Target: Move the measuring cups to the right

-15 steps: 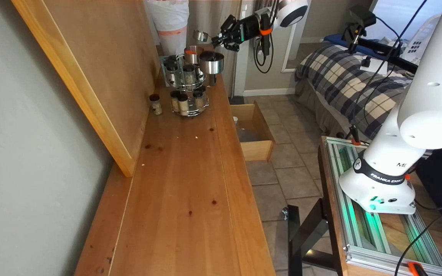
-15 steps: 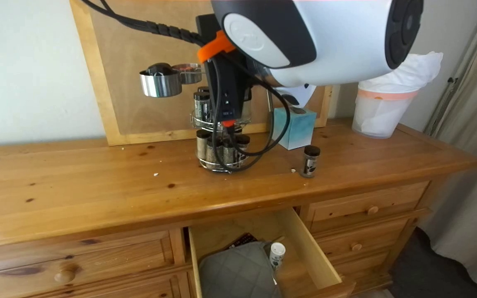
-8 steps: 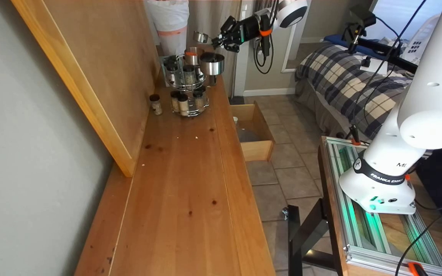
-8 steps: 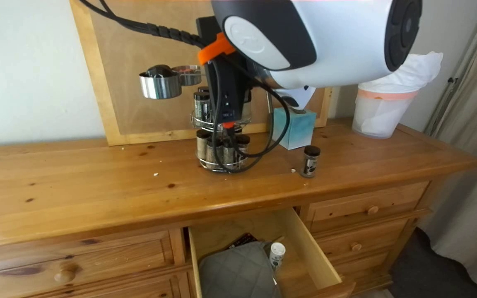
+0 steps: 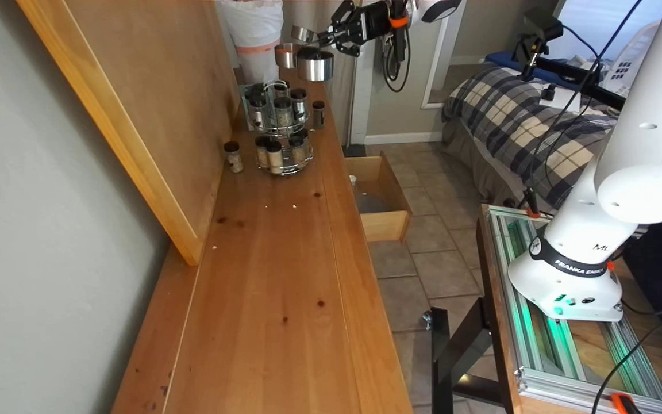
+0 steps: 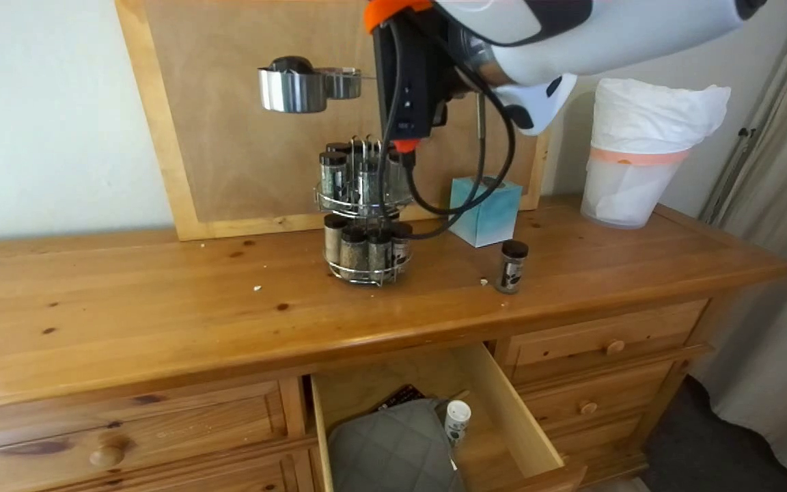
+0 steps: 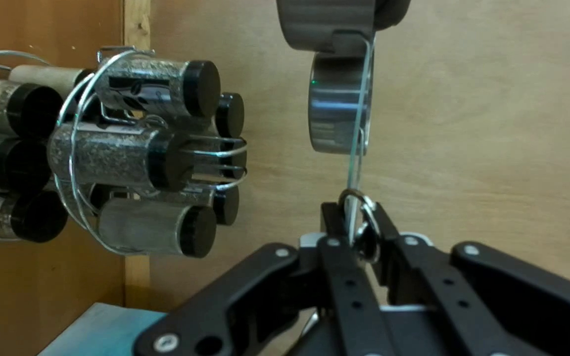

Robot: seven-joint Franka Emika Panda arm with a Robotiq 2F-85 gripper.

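Dresser [image 6: 147, 294]: unchanged. Arm [image 6: 612, 41] has just risen, shifting a touch toward the bin [image 6: 629, 188] end. Spice rack [image 6: 364, 277] now less blocked in both exterior views; tissue box [image 6: 492, 222] sits between rack and bin, same spot. Gripper [image 7: 358, 217], jaws nearly together, is pinching the cup set by its handle ends (no slip that I can see). Measuring cups [image 6: 292, 90] hang in the air, above and a little left of the rack in an exterior view, higher than half a second ago. Thin silver handles [image 7: 360, 118] run straight into the pinch. Meaning: lift looks to be turning into the carry right, with height gained to pass the rack; set-down not yet done. Risk, I'd guess: loose cups swinging against the rack top.
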